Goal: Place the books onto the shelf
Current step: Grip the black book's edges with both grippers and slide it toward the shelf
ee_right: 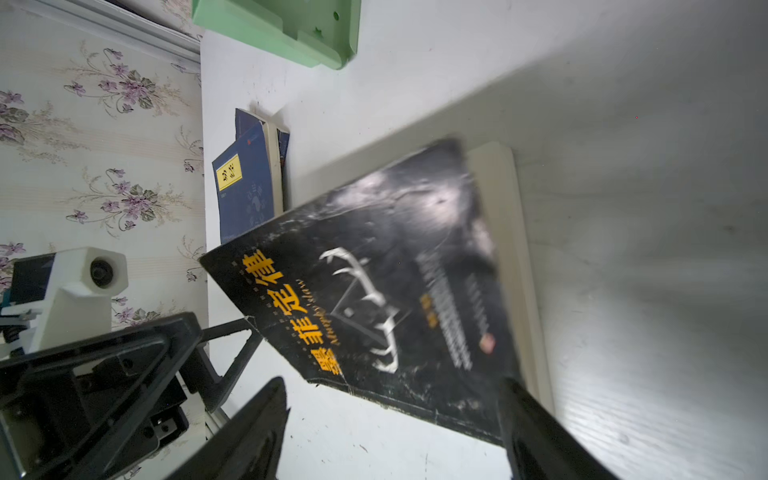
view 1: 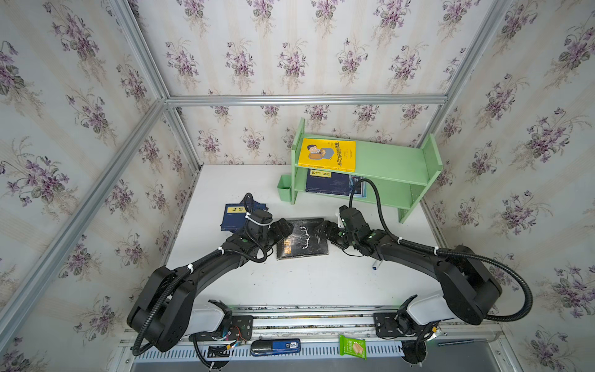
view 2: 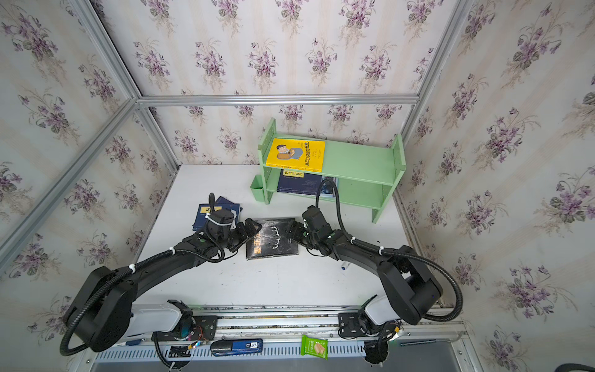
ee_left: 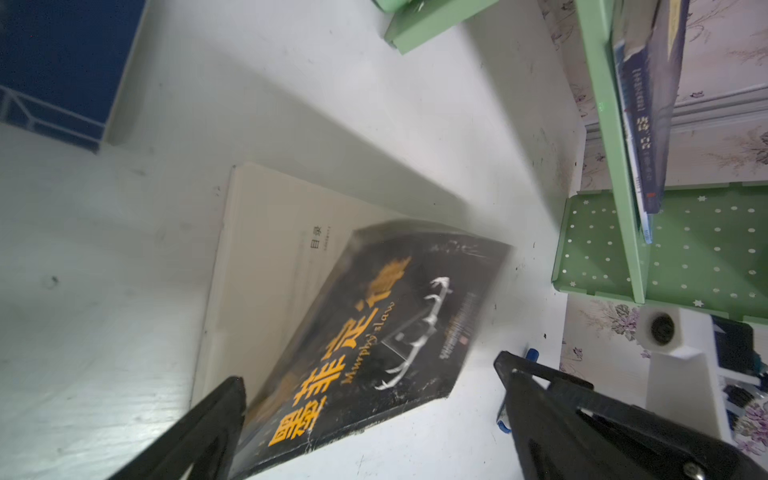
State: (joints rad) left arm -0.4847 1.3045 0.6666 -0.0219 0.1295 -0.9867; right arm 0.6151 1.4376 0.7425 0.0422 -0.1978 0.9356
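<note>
Left claw [view 1: 284,228] is spread wide and grasping nothing. I see it at the left edge of the black book [view 1: 302,240], which lies in the middle of the table [view 1: 306,283]. On the left wrist feed its fingers [ee_left: 208,424] straddle the nearest corner of that book, one on each side. Whether either one touches the cover I cannot tell through the blur. Right claw [view 1: 324,230] is released as well, jaws well apart, facing the opposite edge of the same book. On the right wrist feed one of its fingers [ee_right: 536,428] overlaps the book's edge and the other sits over bare table. So the book sits directly between the two claws, gripped by neither. Its black cover is partly raised, and the left wrist feed shows a cream page with printed characters under it.

Behind the right claw stands the shelf [view 1: 392,161]. The yellow book [view 1: 326,154] lies flat at the left end of its upper tier. On the lower tier a navy book [view 1: 326,183] lies on the white-and-blue magazine [view 1: 361,186].

Two more navy books [view 1: 233,215] lie stacked askew on the table, just left of the left claw and partly under that wrist. A marker pen [view 1: 376,265] lies beside the right arm.
</note>
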